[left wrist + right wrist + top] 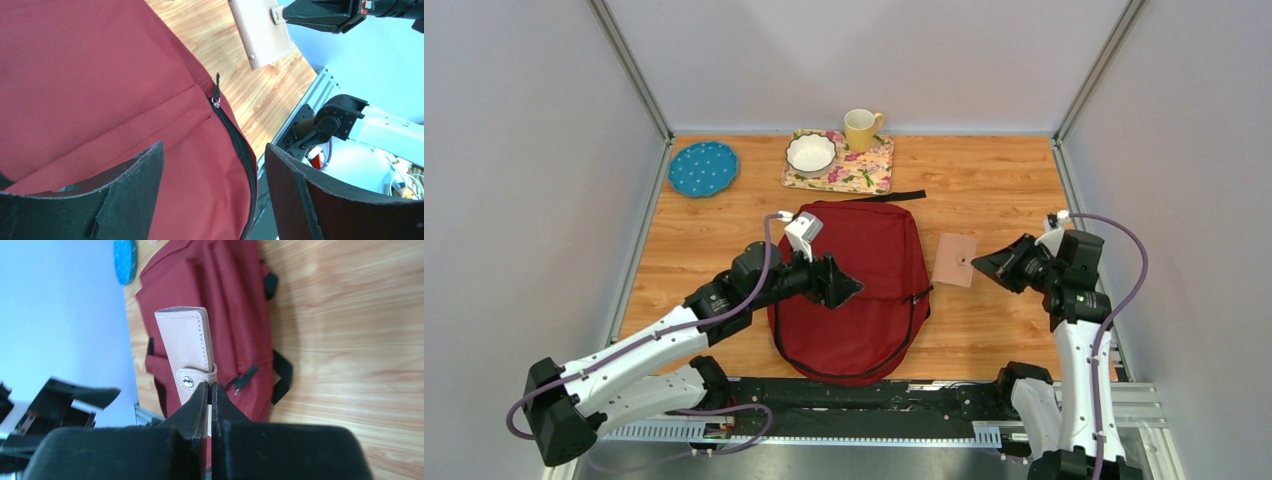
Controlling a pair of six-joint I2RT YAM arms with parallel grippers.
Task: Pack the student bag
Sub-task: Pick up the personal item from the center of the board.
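Student bag [859,290] on wooden table [994,190] (grey walls [524,150]); right pincer [976,262] grips wallet [952,255].

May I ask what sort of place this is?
Likely a robot lab cell: plain panels on a metal frame enclose a wooden table carrying a left arm and right arm.

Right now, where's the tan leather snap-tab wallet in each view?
Top external: tan leather wallet right of centre, beside the dark red fabric backpack.
Left wrist: wallet at top edge, right of centre.
Right wrist: wallet mid-frame, right gripper pinching its tab.
Shared landmark: the backpack.
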